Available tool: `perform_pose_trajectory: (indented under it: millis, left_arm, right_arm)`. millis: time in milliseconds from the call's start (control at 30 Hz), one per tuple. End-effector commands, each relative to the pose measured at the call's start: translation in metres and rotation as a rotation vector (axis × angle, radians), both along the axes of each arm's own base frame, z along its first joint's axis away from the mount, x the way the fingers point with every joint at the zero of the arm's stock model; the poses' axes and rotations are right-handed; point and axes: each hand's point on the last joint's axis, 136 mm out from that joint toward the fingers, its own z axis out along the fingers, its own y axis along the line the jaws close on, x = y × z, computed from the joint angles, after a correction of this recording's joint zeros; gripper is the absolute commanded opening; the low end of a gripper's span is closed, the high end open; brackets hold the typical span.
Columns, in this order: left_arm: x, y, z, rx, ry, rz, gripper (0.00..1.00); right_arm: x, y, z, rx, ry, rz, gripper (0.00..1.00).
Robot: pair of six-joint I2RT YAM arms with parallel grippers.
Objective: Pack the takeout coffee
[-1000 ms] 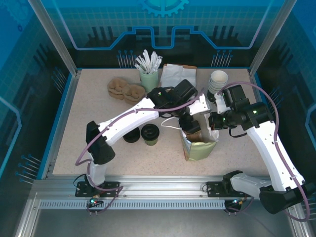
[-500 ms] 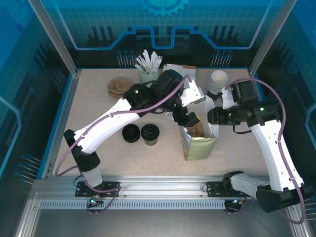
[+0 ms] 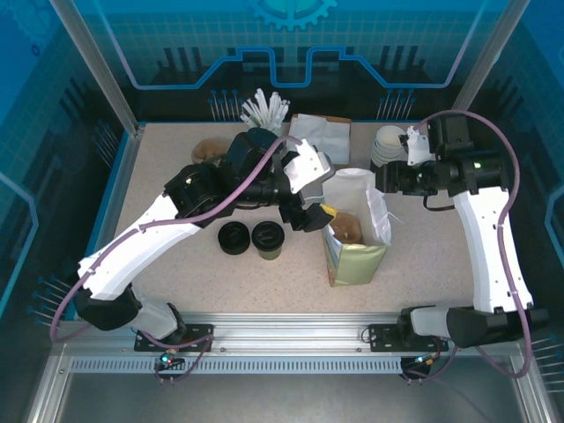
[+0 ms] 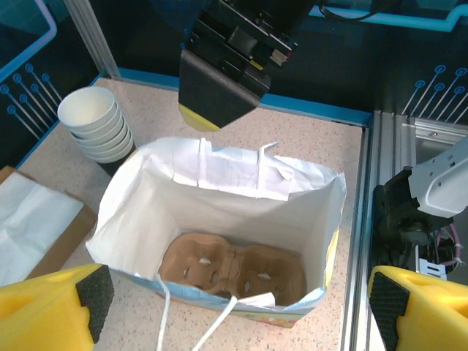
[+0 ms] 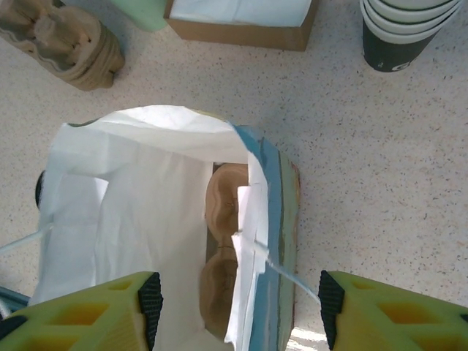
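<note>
a: any writing?
b: pale mark on the stacked cups [image 5: 398, 64], too small to read.
a: bag?
b: paper bag [image 3: 357, 238] upright on the counter [image 3: 176, 256], cup carrier [image 4: 234, 267] flat inside. lidded coffees [image 3: 267, 236] just left of it, outside.
a: tools?
b: left tool [image 3: 310, 214] beside the bag's rim, right tool [image 5: 238, 311] above it. both released, empty.

Top view: the left arm [image 3: 159, 233] covers much of the carrier stack [image 3: 208, 150] and the lower ends of the stirrers [image 3: 264, 107].

Right wrist view: the bag [image 5: 146, 212] wall conceals part of the carrier [image 5: 223, 201] inside. The paper cups [image 5: 409, 29] and napkin box [image 5: 241, 18] are cut by the top edge.

Left wrist view: the left claw [image 4: 238, 292] has both fingers [image 4: 51, 311] cut by the bottom edge.
</note>
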Motion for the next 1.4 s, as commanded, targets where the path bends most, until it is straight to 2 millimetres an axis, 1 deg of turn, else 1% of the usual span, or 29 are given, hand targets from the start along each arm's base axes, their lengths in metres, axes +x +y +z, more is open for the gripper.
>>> perform_pose_trajectory:
  millis: [0,133,267,333,467,567,600,700,733,867,1000,1067,1133,1233,1367]
  left_arm:
    - [0.001,0.01,0.005,-0.051,0.038,0.071,0.93]
    - [-0.006,0.019,0.005,-0.076,0.051,0.084,0.95]
    - [-0.005,0.027,0.004,-0.074,0.055,0.1,0.96]
    - [-0.005,0.028,0.004,-0.076,0.06,0.102,0.96]
    - [-0.003,0.027,0.002,-0.076,0.062,0.103,0.96]
    - [-0.001,0.027,-0.001,-0.072,0.067,0.104,0.96]
    - [-0.001,0.027,-0.002,-0.07,0.067,0.105,0.96]
    - [0.001,0.028,-0.003,-0.068,0.069,0.11,0.96]
    - [0.0,0.028,-0.003,-0.069,0.069,0.111,0.96]
    - [0.001,0.031,-0.003,-0.078,0.06,0.116,0.96]
    - [0.0,0.033,-0.001,-0.086,0.05,0.12,0.97]
    - [0.0,0.034,0.0,-0.09,0.046,0.121,0.97]
    - [0.0,0.035,0.001,-0.094,0.041,0.124,0.96]
    - [-0.001,0.037,0.002,-0.109,0.034,0.128,0.96]
    - [-0.001,0.037,0.0,-0.12,0.029,0.133,0.97]
  right_arm:
    - [0.008,0.001,-0.009,0.003,-0.002,0.033,0.61]
    - [0.014,0.007,-0.024,0.033,0.016,0.048,0.61]
    - [0.02,0.01,-0.04,0.046,0.049,0.055,0.59]
    - [0.023,0.011,-0.049,0.051,0.078,0.059,0.55]
    - [0.027,0.016,-0.062,0.072,0.116,0.064,0.48]
    - [0.031,0.018,-0.065,0.082,0.123,0.073,0.4]
    - [0.032,0.02,-0.065,0.087,0.126,0.076,0.35]
    - [0.034,0.024,-0.059,0.108,0.114,0.087,0.14]
    - [0.035,0.026,-0.054,0.114,0.099,0.091,0.1]
    - [0.032,0.032,-0.034,0.137,0.02,0.097,0.0]
    - [0.024,0.035,-0.012,0.172,-0.086,0.063,0.0]
    - [0.016,0.04,0.0,0.215,-0.161,0.06,0.0]
    - [0.008,0.04,0.012,0.215,-0.255,0.044,0.0]
    - [-0.002,0.038,0.023,0.228,-0.355,0.024,0.0]
    - [-0.011,0.033,0.029,0.245,-0.419,-0.001,0.0]
